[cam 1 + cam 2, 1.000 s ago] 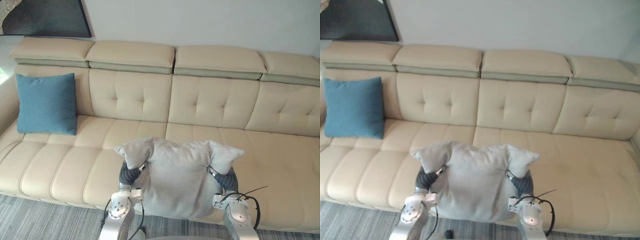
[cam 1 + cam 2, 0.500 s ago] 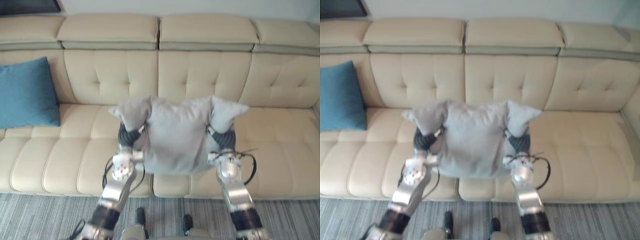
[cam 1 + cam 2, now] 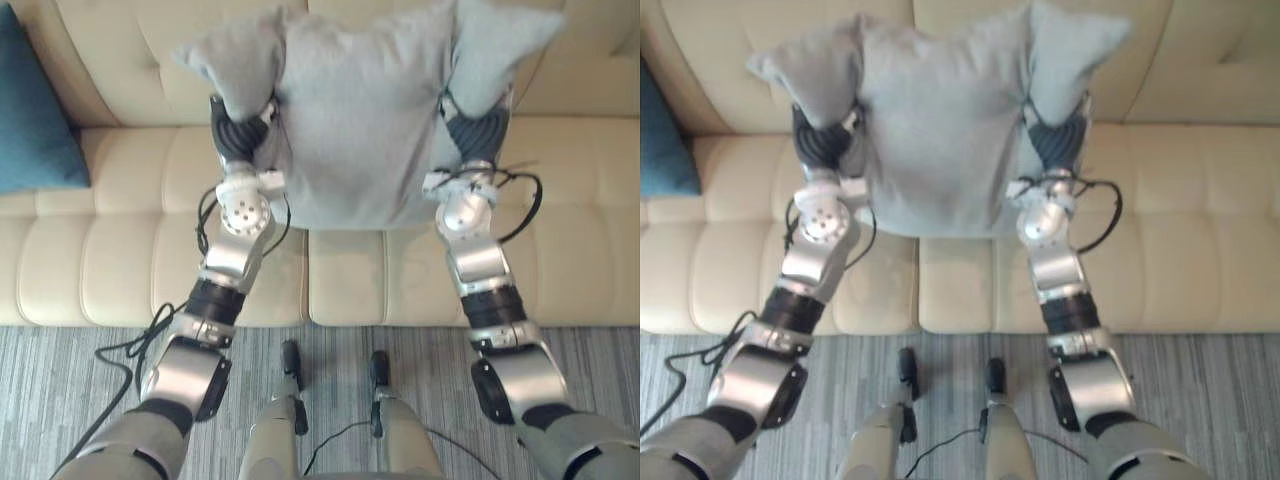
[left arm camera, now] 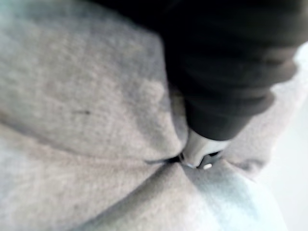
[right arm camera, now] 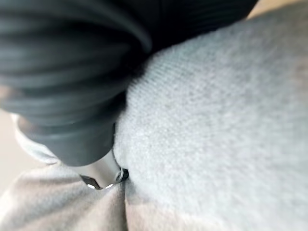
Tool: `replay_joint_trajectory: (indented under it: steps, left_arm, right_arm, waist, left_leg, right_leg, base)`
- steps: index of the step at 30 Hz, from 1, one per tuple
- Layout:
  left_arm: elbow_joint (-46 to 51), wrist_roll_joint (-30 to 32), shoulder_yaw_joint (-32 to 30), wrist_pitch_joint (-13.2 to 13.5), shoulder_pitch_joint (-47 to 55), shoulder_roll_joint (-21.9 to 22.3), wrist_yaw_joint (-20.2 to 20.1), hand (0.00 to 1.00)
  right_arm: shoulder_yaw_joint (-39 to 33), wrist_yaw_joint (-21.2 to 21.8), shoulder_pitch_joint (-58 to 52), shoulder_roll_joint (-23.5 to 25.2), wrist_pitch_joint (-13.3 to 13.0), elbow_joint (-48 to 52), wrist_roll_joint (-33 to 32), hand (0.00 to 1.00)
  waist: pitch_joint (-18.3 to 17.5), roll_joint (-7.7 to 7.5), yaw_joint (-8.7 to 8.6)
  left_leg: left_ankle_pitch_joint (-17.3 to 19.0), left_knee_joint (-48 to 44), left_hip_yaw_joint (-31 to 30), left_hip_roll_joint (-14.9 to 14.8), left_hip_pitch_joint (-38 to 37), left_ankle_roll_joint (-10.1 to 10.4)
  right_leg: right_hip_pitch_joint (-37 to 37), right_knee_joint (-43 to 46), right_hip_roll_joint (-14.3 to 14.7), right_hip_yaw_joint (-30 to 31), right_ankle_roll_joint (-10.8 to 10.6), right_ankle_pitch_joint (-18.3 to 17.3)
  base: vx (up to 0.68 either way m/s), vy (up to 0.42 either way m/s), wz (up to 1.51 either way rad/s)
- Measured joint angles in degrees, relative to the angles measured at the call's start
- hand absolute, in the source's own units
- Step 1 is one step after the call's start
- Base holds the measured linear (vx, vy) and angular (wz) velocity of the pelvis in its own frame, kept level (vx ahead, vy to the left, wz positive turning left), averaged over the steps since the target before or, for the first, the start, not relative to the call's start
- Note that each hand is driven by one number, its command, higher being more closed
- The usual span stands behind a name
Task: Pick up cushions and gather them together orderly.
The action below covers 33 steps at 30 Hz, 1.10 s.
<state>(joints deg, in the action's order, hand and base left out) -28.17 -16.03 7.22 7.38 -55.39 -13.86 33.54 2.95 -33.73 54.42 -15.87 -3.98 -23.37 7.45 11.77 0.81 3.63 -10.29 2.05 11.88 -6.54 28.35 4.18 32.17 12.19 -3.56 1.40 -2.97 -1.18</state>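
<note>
- Camera has tipped down vs 1 s ago: wall and headrests are gone from the eye views and carpet shows at the bottom. That's a view shift, not the things moving.
- Real change: the plump light-grey fabric cushion (image 3: 365, 110) sat over the seat's front edge 1 s ago. It now hangs further out on stretched arms, covering the seat's rear and part of the tufted backrest.
- L hand (image 3: 238, 132) and R hand (image 3: 478, 135) sit at the cushion's two sides, its top corners flopping over them.
- Wrist views show each dark cover pushed into grey cloth folds. Both hands are clasped on the cloth, not just pressing flat.
- Cushion is held off the seat, roughly upright, btwn both hands and about centred on the sofa.
- Progress (my read): pick-up is done and the carry is under way.
- Left to do: take it over to the backrest near the sofa's middle. The square teal-blue fabric cushion (image 3: 30, 110) leans on the backrest at the sofa's far L end, well apart from the grey one.
- After that, set it down upright against the backrest there, apart from the blue one. No other cushions in sight.
- Surface: long cream leather sofa (image 3: 100, 270) with a channelled seat and button-tufted back. Soft, so a set-down cushion may tip unless it leans on the backrest.
- Room: grey striped carpet (image 3: 600, 370) runs in front of the sofa.
</note>
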Motion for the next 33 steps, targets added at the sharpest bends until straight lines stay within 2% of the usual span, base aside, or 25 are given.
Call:
replay_joint_trajectory:
  steps: [1,2,4,8,11,15,18,20,23,24,28,31,33]
  left_arm:
    - [-1.67,-0.05,-0.28,-0.01,-1.05,0.00,-0.03,1.00]
    - [-3.24,-0.08,-0.58,-0.02,-2.23,0.00,-0.07,0.00]
    - [-7.04,-0.04,-1.52,-0.49,-4.86,0.02,-0.11,0.00]
    - [-12.00,0.05,-1.84,-1.73,-8.37,0.07,-1.34,0.00]
    - [-12.20,-0.03,-3.02,-1.78,-11.00,-0.48,-2.62,0.00]
    - [-14.91,-0.29,-3.43,-1.79,-13.71,-1.19,-4.36,0.00]
    - [-15.41,-2.11,-4.04,-1.77,-14.67,-5.52,-6.62,0.00]
    - [-15.78,-3.52,-5.32,-1.72,-14.78,-10.16,-9.20,0.00]
    - [-17.71,-4.53,-6.88,-1.78,-14.67,-13.38,-11.52,0.00]
    - [-18.30,-5.78,-7.64,-1.79,-14.21,-14.63,-12.41,0.00]
    - [-18.61,-6.86,-9.96,-1.85,-9.71,-16.82,-14.08,0.00]
    - [-15.09,-7.15,-11.73,-1.80,-3.18,-16.69,-15.06,0.00]
    - [-7.68,-7.83,-13.09,-1.53,7.04,-14.09,-14.95,0.00]
  right_arm:
    - [-0.01,0.01,1.30,-0.04,0.02,-1.18,-1.08,0.00]
    - [-0.05,0.00,2.47,-0.11,0.00,-2.09,-1.36,0.00]
    - [-0.78,-0.01,5.00,-0.16,0.02,-4.73,-3.47,0.00]
    - [-4.43,-0.56,6.40,-0.23,0.17,-7.87,-8.35,0.00]
    - [-7.10,-0.78,9.59,-0.50,-0.14,-8.68,-13.01,0.00]
    - [-7.46,0.85,11.58,-2.40,-0.22,-10.69,-16.39,0.00]
    - [-8.39,3.83,12.15,-6.86,-0.54,-12.74,-21.18,0.00]
    - [-9.99,5.89,12.01,-11.24,-0.51,-14.86,-24.37,0.00]
    - [-11.90,7.41,11.28,-16.02,-0.41,-16.68,-26.41,0.00]
    - [-12.25,8.43,10.20,-17.77,-0.37,-16.74,-27.89,0.00]
    - [-12.27,11.00,6.45,-19.11,0.20,-18.70,-29.51,0.00]
    - [-13.30,12.72,0.41,-19.09,0.15,-16.53,-31.29,0.00]
    - [-15.26,13.36,-10.48,-17.58,0.06,-8.88,-32.37,0.00]
  waist:
    - [0.44,0.08,0.04]
    - [0.45,0.09,0.05]
    - [1.01,0.86,0.05]
    - [4.13,1.41,0.18]
    - [4.46,1.60,0.28]
    - [4.73,1.85,0.25]
    - [4.73,1.85,0.23]
    - [4.73,1.85,-0.07]
    - [4.72,1.85,-0.14]
    - [4.73,1.85,-0.13]
    - [4.72,1.84,-0.08]
    - [4.70,1.81,-0.26]
    - [4.69,1.79,-0.37]
  left_leg:
    - [-0.17,0.00,-0.14,-0.11,0.62,0.20]
    - [-0.65,0.00,-0.31,-0.12,1.81,0.32]
    - [-0.82,0.01,-0.76,-0.29,3.53,0.39]
    - [-2.09,0.10,-1.56,-0.38,3.99,1.07]
    - [-4.01,1.50,-1.77,-0.66,5.85,2.19]
    - [-4.98,2.11,-2.00,-0.93,5.43,2.44]
    - [-5.25,2.97,-2.08,-1.04,4.01,2.47]
    - [-5.36,3.74,-2.05,-1.07,3.29,2.35]
    - [-5.36,3.75,-2.08,-0.86,2.86,2.35]
    - [-5.36,3.75,-2.09,-0.86,2.41,2.35]
    - [-5.35,3.78,-2.00,-0.91,-0.25,2.33]
    - [-4.95,3.80,-1.84,-1.01,-1.33,1.84]
    - [-4.41,3.80,-1.53,-0.88,-2.45,1.10]
  right_leg:
    - [0.64,0.10,0.13,-0.01,0.01,-0.01]
    - [1.90,0.43,0.13,0.01,0.02,-0.01]
    - [3.47,0.68,0.26,-0.37,0.02,-0.01]
    - [4.13,2.04,0.32,-0.49,0.30,-0.25]
    - [6.68,2.65,0.65,-0.78,0.46,-0.38]
    - [6.92,4.18,0.72,-1.31,1.21,-0.93]
    - [6.91,6.37,0.77,-1.59,1.55,-2.34]
    - [6.83,7.06,0.75,-1.89,1.57,-2.54]
    - [6.59,7.61,0.56,-1.91,1.45,-2.60]
    - [6.15,7.65,0.56,-1.95,1.45,-2.60]
    - [3.49,7.58,0.58,-1.92,1.43,-2.64]
    - [2.56,7.49,0.61,-1.98,1.40,-2.63]
    - [1.30,7.26,0.54,-1.95,1.29,-2.60]
  base:
    - [0.00,-0.036,0.05]
    - [0.00,-0.031,0.03]
    - [0.01,-0.023,0.07]
    - [0.02,-0.019,0.11]
    - [-0.01,-0.046,0.05]
    - [-0.01,-0.041,0.07]
    - [-0.01,-0.045,0.03]
    - [-0.01,-0.022,-0.01]
    - [-0.01,-0.014,0.05]
    - [0.00,-0.019,0.04]
    - [0.00,-0.032,-0.01]
    - [-0.03,-0.034,-0.03]
    - [0.00,0.000,0.00]
